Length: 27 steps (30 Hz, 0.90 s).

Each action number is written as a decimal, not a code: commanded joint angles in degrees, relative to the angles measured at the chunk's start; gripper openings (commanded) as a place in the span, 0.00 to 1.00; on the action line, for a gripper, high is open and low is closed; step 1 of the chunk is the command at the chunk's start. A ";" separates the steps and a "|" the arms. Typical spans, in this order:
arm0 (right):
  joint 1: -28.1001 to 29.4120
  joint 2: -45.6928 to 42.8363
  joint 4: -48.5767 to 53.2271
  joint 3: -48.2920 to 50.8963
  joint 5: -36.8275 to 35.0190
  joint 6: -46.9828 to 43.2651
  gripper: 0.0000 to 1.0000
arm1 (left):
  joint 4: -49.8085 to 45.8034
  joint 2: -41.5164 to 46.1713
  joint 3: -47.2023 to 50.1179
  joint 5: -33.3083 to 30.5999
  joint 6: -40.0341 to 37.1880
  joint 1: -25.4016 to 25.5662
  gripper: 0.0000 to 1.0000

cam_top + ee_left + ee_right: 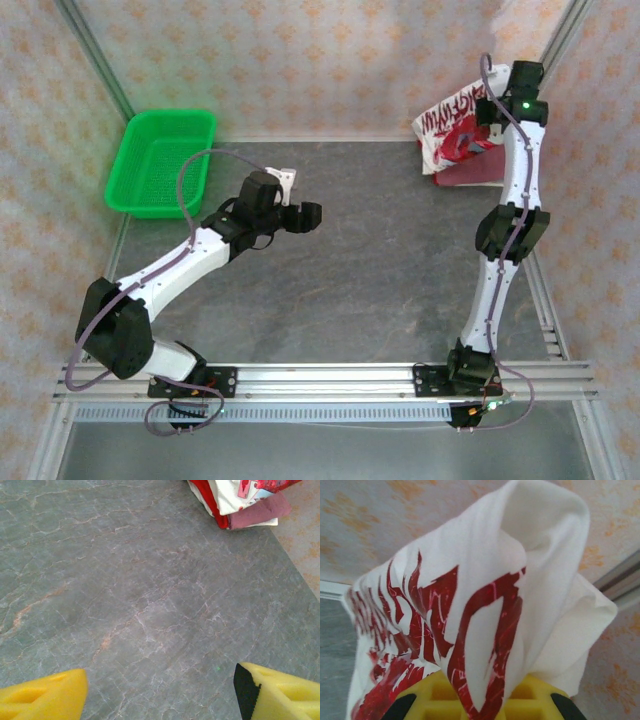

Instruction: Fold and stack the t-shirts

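White t-shirt hung bunched from the clenched right fingers, above the dark red t-shirt at the far right corner of the counter. Left fingers stood released, well apart. Pinch depth was unclear; a shallow hold might slip, crumpling the stack.

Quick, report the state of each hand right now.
Left hand: open, holding nothing.
Right hand: closed on the white t-shirt with the red print.
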<state>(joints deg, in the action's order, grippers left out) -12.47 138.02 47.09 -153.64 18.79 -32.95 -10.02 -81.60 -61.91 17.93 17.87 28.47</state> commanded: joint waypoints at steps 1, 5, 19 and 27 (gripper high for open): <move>-0.48 1.09 -5.09 0.04 -6.43 -2.83 0.00 | -1.52 0.04 -2.38 -1.88 -1.43 -0.01 0.78; -1.22 2.61 -7.21 0.76 -11.33 -3.34 0.00 | -2.28 0.19 -2.56 -2.14 -1.52 -0.07 0.78; -5.30 4.86 -23.34 10.13 -29.23 1.17 0.70 | -4.92 1.88 -2.74 -7.88 -2.74 -0.09 0.82; -5.32 -7.88 -34.10 30.60 -23.62 8.84 1.00 | -3.54 1.62 -1.65 -9.65 -1.46 -0.15 0.83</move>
<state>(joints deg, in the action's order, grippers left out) -18.22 138.91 19.99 -128.68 -6.31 -29.17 -13.69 -81.47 -63.33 10.96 16.40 28.47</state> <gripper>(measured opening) 0.994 0.825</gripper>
